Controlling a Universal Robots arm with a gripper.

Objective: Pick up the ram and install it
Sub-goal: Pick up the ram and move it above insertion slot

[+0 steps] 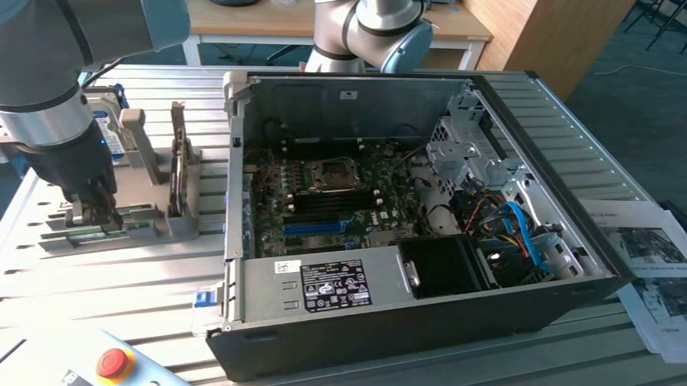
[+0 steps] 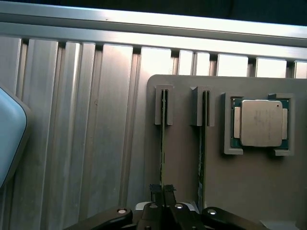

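The ram (image 2: pixel 163 129), a thin green stick, stands on edge in a slot of the grey holder (image 2: pixel 182 158). My gripper (image 2: pixel 163 191) is shut on its near end, one dark finger against each side. A second stick (image 2: pixel 204 139) stands in the neighbouring slot. In the exterior view the gripper (image 1: pixel 92 217) reaches straight down onto the holder (image 1: pixel 161 217) at the exterior view's left, with green board edge (image 1: pixel 80 235) showing beside the fingers. The open computer case (image 1: pixel 429 201) lies to the right with its motherboard (image 1: pixel 322 201) exposed.
A square silver processor (image 2: pixel 260 123) sits in its own pocket of the holder. A blue-labelled hard drive (image 1: pixel 108 121) stands behind the gripper. A red stop button (image 1: pixel 113 362) is at the front left, and papers (image 1: pixel 655 257) lie on the slatted table at the right.
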